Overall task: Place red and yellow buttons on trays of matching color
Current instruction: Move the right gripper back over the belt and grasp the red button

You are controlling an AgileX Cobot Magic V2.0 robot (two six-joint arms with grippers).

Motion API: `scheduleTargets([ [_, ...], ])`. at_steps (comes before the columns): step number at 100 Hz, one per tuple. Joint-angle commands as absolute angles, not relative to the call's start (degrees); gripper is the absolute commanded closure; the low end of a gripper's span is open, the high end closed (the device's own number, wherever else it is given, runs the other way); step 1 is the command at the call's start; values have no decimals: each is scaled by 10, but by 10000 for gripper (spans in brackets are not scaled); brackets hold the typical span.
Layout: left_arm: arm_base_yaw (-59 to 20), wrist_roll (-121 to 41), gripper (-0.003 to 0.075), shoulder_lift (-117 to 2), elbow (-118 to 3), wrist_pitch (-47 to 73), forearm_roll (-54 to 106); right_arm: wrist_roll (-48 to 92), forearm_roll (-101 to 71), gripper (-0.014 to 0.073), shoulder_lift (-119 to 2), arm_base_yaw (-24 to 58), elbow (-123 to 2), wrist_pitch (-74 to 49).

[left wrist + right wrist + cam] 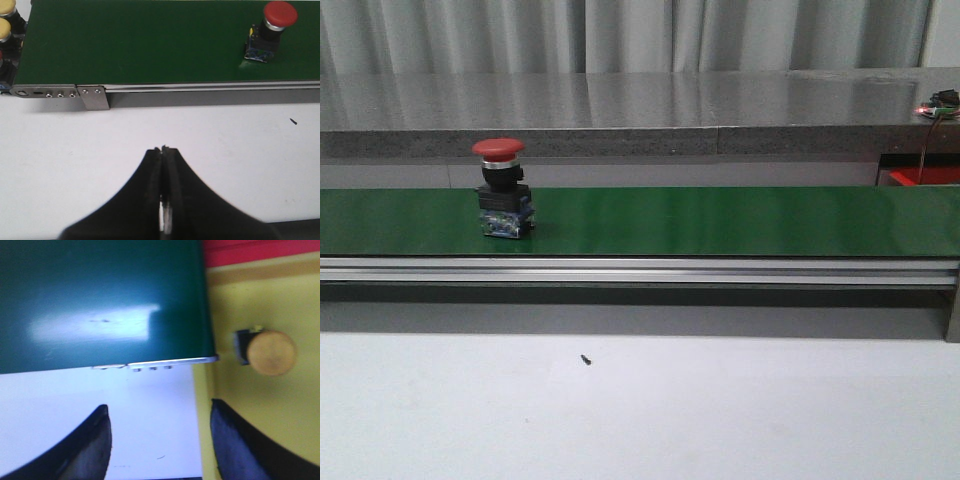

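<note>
we see a long green belt (720, 220) running across the front view, with a white bench (640, 410) before it. a red button (502, 190) stands upright on the belt, toward its left end, well clear of both arms. it is a mushroom-head switch: a broad red cap on top, a black collar under it, and a blue block at the base.

we judge it to be rigid, fairly light and top-heavy, so a bump could tip it. the smooth domed cap looks slippery; the black collar or the square block below it offers flatter sides to grip.

our left hand (165, 155) hangs over the white bench, short of the belt, its fingers pressed together with nothing between them. in that wrist view the red button (272, 30) sits on the belt off to one side. yellow buttons (6, 22) crowd just past the belt's end, with a sliver of red beside them; what holds them is cut off by the frame.

our right hand (160, 440) is spread wide and empty, poised over the edge where the bench meets a yellow tray (260, 430). one yellow button (267, 352) already lies in that tray, near the belt's end. a red tray (260, 251) shows as a strip beyond the yellow one; we cannot see what is in it.

the red button is not yet in its tray.
</note>
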State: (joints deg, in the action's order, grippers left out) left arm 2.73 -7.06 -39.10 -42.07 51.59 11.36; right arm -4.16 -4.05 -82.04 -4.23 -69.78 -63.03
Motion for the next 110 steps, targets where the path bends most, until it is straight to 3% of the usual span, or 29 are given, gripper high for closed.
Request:
scheduleTargets([
  [1, 23, -70, 740, -391, -435, 481, 122, -35, -47, 147, -799, 2, -713, -622],
  [23, 23, -70, 740, -391, -435, 481, 122, -26, -47, 132, -804, 95, -738, -613],
  [50, 23, -70, 740, -391, -435, 481, 122, -24, -48, -64, -855, 175, -836, -640],
  [75, 23, -70, 740, -391, -435, 481, 122, 22, -49, -61, -927, 254, -949, -665],
  [110, 23, -70, 740, -391, -435, 481, 122, 227, -107, -61, -1031, 302, -1056, -689],
])
